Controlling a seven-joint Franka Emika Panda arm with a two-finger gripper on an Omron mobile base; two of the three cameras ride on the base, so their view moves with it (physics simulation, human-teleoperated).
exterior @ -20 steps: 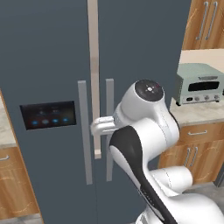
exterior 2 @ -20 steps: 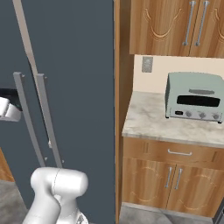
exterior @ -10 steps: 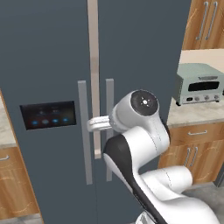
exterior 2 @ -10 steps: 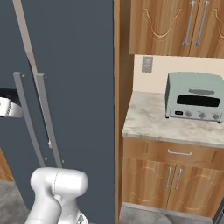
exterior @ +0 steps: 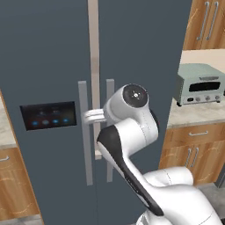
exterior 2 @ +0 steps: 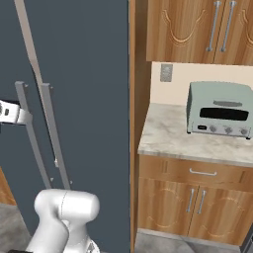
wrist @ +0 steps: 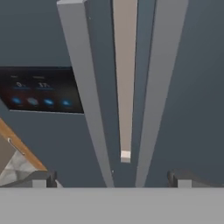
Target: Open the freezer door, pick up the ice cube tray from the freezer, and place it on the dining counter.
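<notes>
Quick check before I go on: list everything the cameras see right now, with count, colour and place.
freezer door: one, slate-blue, left half of the fridge, shut
control panel: one, black with blue lights, on the freezer door
freezer door handle: one, grey vertical bar, at the door's right edge
plain fridge door: one, slate-blue, right of the freezer door, shut
plain door's handle: one, grey vertical bar, beside the freezer door handle
toaster oven: one, pale green, on the marble side counter right of the fridge
upper cabinets: wooden, above the toaster oven
lower cabinets: wooden, under the side counter
wall outlet: one, grey, behind the side counter
tool: one, open, facing the two handles
</notes>
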